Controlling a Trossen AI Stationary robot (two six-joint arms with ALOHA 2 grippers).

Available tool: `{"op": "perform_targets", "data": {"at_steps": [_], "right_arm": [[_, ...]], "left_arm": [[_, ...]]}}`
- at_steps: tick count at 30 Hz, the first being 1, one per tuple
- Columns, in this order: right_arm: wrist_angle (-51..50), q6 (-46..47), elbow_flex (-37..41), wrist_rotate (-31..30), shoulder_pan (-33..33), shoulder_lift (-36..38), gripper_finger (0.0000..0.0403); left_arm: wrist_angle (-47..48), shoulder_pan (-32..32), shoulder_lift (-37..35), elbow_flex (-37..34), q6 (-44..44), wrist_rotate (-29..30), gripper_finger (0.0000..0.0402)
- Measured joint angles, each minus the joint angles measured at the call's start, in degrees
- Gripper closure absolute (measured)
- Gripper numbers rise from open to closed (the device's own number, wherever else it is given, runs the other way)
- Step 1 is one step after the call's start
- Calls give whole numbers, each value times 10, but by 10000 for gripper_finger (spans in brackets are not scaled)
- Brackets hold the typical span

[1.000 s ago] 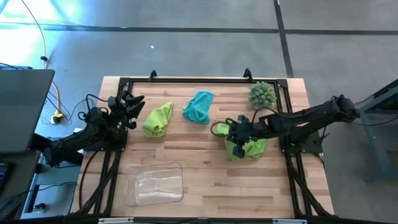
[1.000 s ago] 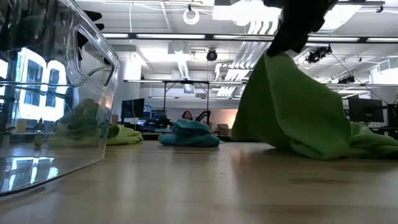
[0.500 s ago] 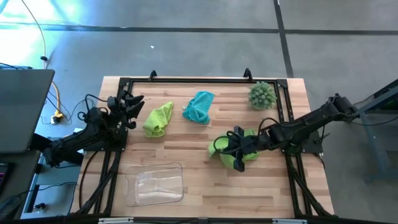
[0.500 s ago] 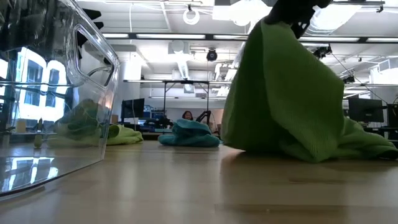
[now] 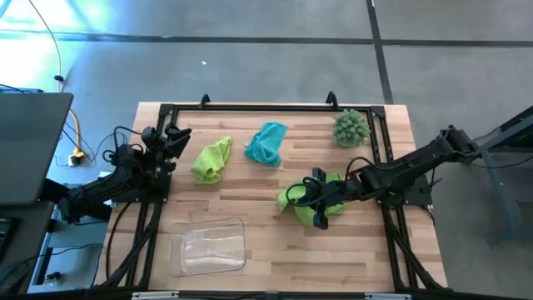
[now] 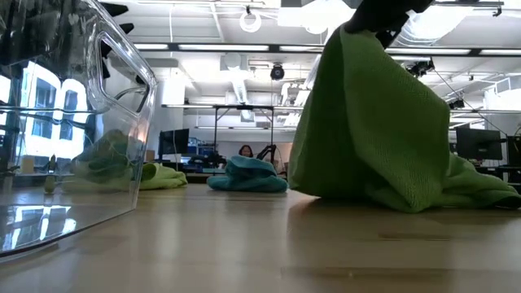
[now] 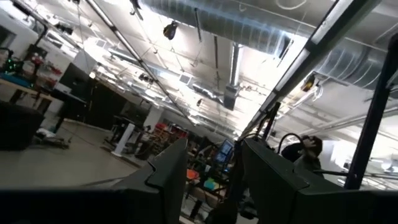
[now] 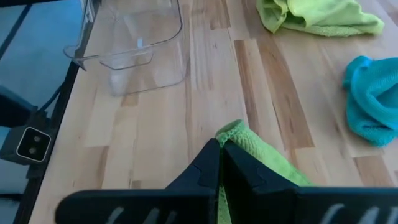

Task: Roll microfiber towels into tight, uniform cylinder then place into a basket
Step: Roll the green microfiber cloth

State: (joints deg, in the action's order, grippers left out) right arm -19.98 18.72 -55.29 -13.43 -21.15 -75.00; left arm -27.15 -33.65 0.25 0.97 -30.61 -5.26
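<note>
The right tool [image 5: 317, 202] pinches a lime green towel [image 5: 303, 206] clenched, lifting its corner; the rest drapes onto the tabletop [image 5: 275, 246].

The right hand [image 6: 383, 12] is cut off by the low view's top edge.

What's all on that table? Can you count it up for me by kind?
Green towels: 2
Blue towel: 1
Spiky ball: 1
Clear basket: 1
Total: 5
</note>
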Motion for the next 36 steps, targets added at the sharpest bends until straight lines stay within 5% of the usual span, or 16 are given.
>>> {"op": "perform_targets", "data": {"at_steps": [6, 21, 27, 31, 36], "right_arm": [[41, -55, 0, 0, 15, 0, 403], [63, -72, 0, 0, 55, 0, 403], [86, -72, 0, 1, 71, 0, 403], [87, -70, 0, 1, 85, 0, 403], [90, -68, 0, 1, 114, 0, 403]], "left_arm": [[1, 0, 1, 0, -21, -1, 257], [-1, 5, 1, 0, -92, -158, 257], [0, 20, 1, 0, -103, -161, 257], [9, 23, 1, 0, -96, -98, 257], [0, 38, 23, 0, -38, -117, 257]]}}
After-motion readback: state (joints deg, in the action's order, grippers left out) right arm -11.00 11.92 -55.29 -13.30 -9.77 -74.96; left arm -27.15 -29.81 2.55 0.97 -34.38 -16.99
